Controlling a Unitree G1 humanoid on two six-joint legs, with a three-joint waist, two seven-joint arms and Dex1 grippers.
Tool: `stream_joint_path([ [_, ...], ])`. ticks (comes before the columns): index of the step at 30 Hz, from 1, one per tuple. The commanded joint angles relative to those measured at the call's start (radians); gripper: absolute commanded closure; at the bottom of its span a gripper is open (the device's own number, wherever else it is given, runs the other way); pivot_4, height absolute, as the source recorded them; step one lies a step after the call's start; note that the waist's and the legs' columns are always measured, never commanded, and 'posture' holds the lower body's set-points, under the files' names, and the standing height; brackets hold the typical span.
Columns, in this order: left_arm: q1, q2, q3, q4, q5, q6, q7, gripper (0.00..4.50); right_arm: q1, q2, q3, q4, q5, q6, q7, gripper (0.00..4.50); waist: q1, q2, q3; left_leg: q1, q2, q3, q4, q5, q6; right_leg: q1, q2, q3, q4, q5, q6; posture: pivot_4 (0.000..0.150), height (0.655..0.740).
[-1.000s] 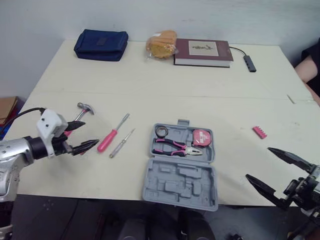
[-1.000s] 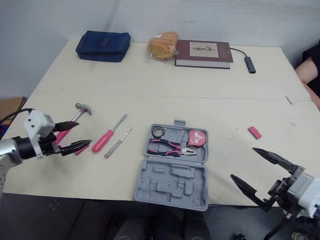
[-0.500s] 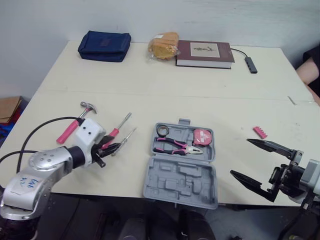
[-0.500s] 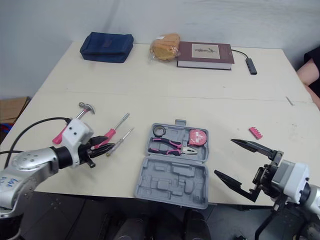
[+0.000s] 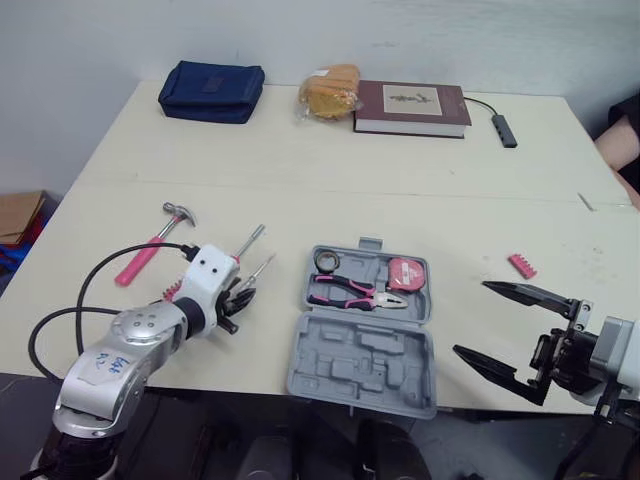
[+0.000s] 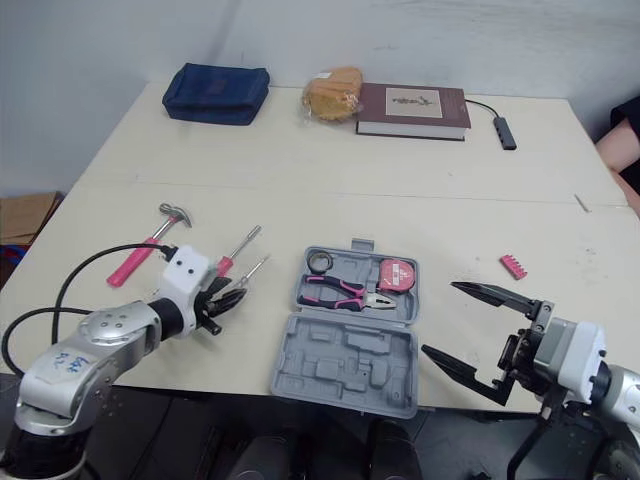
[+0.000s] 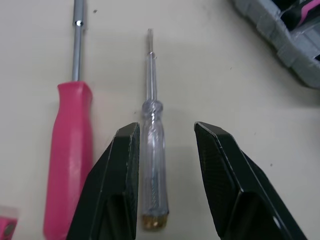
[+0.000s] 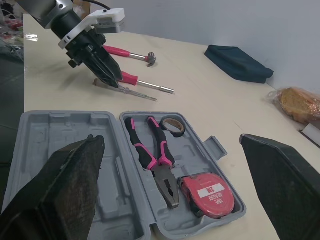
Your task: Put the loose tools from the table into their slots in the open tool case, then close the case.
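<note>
The clear-handled screwdriver [image 7: 152, 165] lies on the worktop [image 5: 330, 160] left of centre, just beside the pink screwdriver [image 7: 67, 150] and near the open tool case [image 5: 365, 340]. The left end effector [image 7: 167, 127] brackets its handle with its fingers moderately parted. The step in hand looks like the pickup, so closing comes next. The right end effector [image 5: 505, 325] hangs wide open at lower right.

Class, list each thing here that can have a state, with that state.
tool case: open
pliers: slotted in tool case
tape measure: slotted in tool case
clear screwdriver: loose on table
pink screwdriver: loose on table
hammer: loose on table
book: closed
left gripper: open, straddling clear screwdriver
right gripper: open, empty
</note>
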Motion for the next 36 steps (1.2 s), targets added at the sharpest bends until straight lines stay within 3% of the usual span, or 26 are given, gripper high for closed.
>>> stream_joint_path([
  [1, -0.006, -0.012, 0.007, 0.005, 0.02, 0.009, 0.016, 2.82, 0.006, 0.004, -0.013, -0.017, -0.004, -0.017, 0.003, 0.0, -0.002, 0.0, 0.0, 0.0, 0.0, 0.0, 0.0, 0.0, 0.0, 0.0, 0.0, 0.0, 0.0, 0.0, 0.0, 0.15, 0.74],
  [14, -0.009, -0.037, 0.055, 0.12, 0.0, 0.108, -0.006, 2.82, 0.014, 0.016, -0.004, -0.062, -0.04, -0.01, -0.035, 0.0, -0.003, 0.0, 0.0, 0.0, 0.001, 0.0, 0.001, -0.001, -0.001, 0.0, 0.001, 0.0, 0.001, 0.0, 0.0, 0.15, 0.74],
  [18, 0.007, 0.004, 0.024, 0.142, 0.016, 0.083, -0.042, 2.82, -0.001, 0.002, -0.001, -0.077, -0.038, 0.017, -0.055, 0.0, -0.004, 0.001, 0.0, 0.001, 0.003, 0.001, 0.002, -0.001, -0.003, 0.0, 0.002, 0.001, 0.001, 0.0, -0.001, 0.15, 0.74],
  [23, 0.022, 0.005, 0.019, 0.164, 0.023, 0.047, -0.057, 4.47, -0.051, -0.025, 0.003, -0.104, -0.024, 0.077, -0.092, 0.0, -0.005, 0.002, -0.001, 0.002, 0.005, 0.002, 0.002, -0.003, -0.005, 0.0, 0.005, 0.003, 0.001, -0.001, -0.001, 0.15, 0.74],
  [26, 0.021, 0.003, 0.015, 0.175, 0.025, -0.008, -0.077, 4.47, -0.07, -0.037, 0.005, -0.124, -0.011, 0.108, -0.108, 0.0, -0.003, 0.003, -0.002, 0.002, 0.007, 0.001, 0.002, -0.003, -0.006, 0.0, 0.006, 0.002, 0.001, -0.001, -0.003, 0.15, 0.74],
  [31, -0.021, -0.024, 0.041, 0.136, -0.086, -0.325, -0.32, 4.47, -0.072, -0.047, -0.014, -0.147, -0.002, 0.151, -0.119, 0.0, 0.004, 0.004, -0.002, 0.0, 0.007, 0.001, 0.004, -0.003, -0.006, -0.001, 0.006, 0.001, 0.001, -0.001, -0.004, 0.15, 0.74],
  [36, -0.071, 0.095, -0.059, 0.129, -0.122, -0.515, -0.666, 4.47, 0.014, -0.039, -0.068, -0.129, -0.027, 0.124, -0.068, 0.0, 0.003, 0.005, -0.002, -0.002, 0.008, 0.0, 0.004, -0.004, -0.005, -0.001, 0.006, 0.0, -0.002, -0.001, -0.005, 0.15, 0.74],
])
